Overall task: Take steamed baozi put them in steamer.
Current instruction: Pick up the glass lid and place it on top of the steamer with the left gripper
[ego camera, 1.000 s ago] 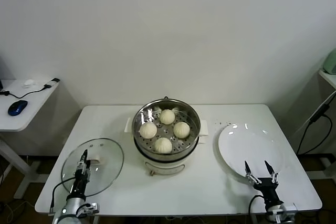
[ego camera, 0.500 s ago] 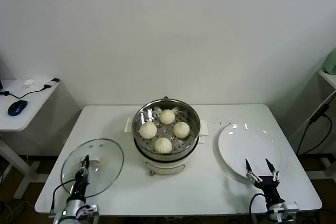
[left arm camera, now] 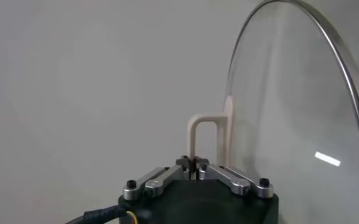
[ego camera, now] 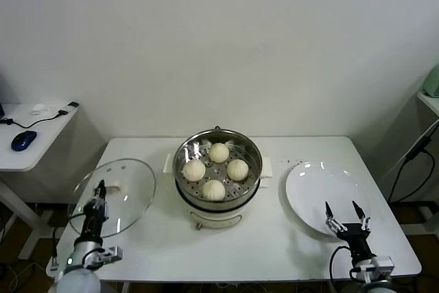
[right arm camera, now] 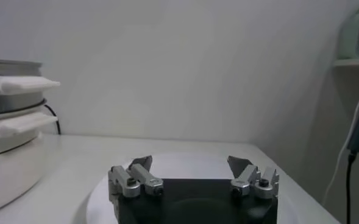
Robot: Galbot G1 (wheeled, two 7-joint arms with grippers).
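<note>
Four cream-white baozi (ego camera: 215, 169) lie on the perforated tray inside the steel steamer (ego camera: 217, 143) on its cream base at the table's middle. My left gripper (ego camera: 101, 189) is at the front left, shut on the white handle (left arm camera: 202, 135) of the round glass lid (ego camera: 120, 193), which it holds tilted above the table. In the left wrist view the lid (left arm camera: 301, 128) stands on edge beside the handle. My right gripper (ego camera: 346, 211) is open and empty at the front right, over the near rim of the flat white plate (ego camera: 322, 186). The steamer's side handles (right arm camera: 19, 85) show in the right wrist view.
A side table (ego camera: 38, 135) with a blue mouse (ego camera: 23, 140) and a cable stands at the left. A shelf and a hanging cable (ego camera: 411, 152) are at the right. The white wall is behind the table.
My left gripper has lifted the glass lid off the table and tilted it, moving it a little left and up. My right gripper has risen slightly.
</note>
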